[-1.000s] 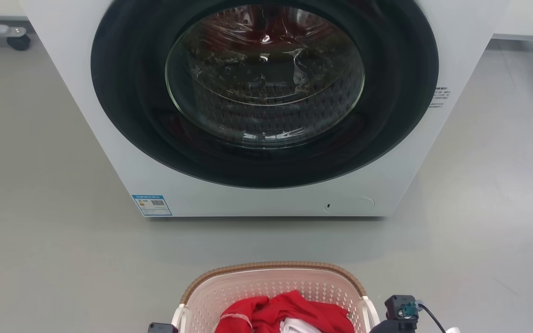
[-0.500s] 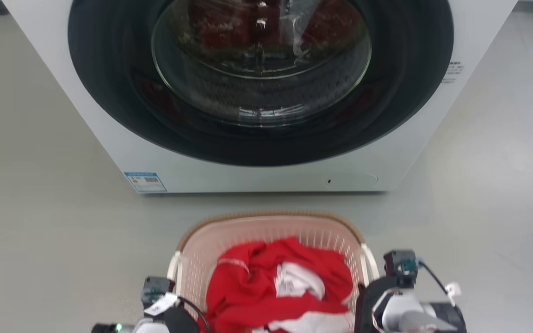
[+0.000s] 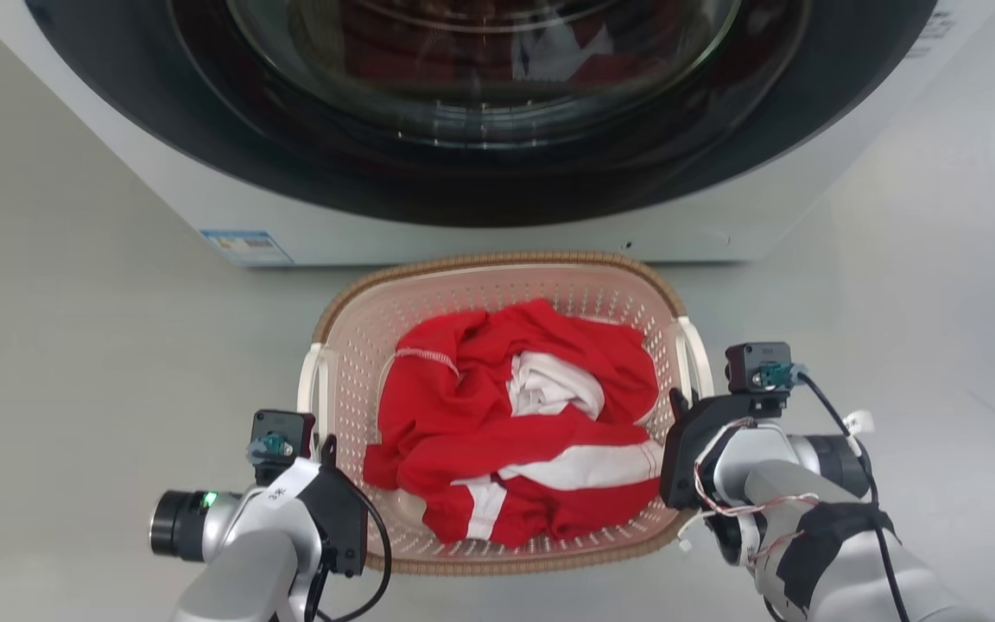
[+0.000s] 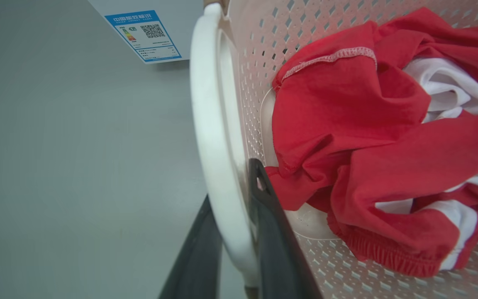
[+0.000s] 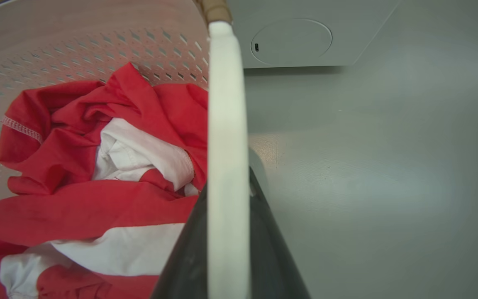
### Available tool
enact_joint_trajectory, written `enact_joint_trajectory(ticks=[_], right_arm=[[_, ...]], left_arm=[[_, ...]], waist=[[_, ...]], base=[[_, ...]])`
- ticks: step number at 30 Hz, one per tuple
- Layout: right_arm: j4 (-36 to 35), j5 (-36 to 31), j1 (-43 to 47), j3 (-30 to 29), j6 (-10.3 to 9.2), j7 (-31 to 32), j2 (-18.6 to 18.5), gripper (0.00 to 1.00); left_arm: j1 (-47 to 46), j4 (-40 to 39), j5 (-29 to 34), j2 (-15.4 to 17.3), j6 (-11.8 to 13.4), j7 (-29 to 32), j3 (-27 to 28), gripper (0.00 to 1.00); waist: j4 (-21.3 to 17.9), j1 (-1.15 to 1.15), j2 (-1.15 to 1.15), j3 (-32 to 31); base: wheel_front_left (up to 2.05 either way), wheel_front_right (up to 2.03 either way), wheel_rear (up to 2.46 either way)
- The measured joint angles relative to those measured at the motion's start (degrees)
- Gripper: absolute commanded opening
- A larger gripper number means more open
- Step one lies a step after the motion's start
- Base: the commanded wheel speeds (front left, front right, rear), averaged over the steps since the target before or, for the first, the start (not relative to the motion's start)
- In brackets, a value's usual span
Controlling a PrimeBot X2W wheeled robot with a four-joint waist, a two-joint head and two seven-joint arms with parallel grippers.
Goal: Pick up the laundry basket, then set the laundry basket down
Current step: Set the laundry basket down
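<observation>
**Basket gripped at both handles**

The left gripper [image 4: 232,187] has its jaws pinching the left white handle [image 4: 210,124], one finger on each side. The laundry basket [image 3: 497,263] lies between the arms, just before the washer [image 3: 161,181], and holds red and white clothing [image 3: 506,415]. The right gripper [image 5: 228,187] has its jaws pinching the right white handle [image 5: 226,124] likewise

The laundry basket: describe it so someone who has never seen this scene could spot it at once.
Find the white washer with its dark round door; the laundry basket is the tub just in front of it, between the left gripper and right gripper. Pale pink and perforated, with a brown woven-look rim and white handles that the grippers clamp, it holds red and white clothes.
</observation>
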Motion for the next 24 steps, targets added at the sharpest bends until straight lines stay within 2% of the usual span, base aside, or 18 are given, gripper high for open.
enact_joint_trajectory(ticks=[24], right_arm=[[5.0, -3.5, -13.2, -0.7, 0.25, -5.1, -0.6, 0.0]], left_arm=[[-12.9, -1.4, 0.9, -0.6, 1.1, -3.4, 0.6, 0.0]], waist=[[1.5, 0.0, 0.0, 20.3]], base=[[0.0, 0.0, 0.0]])
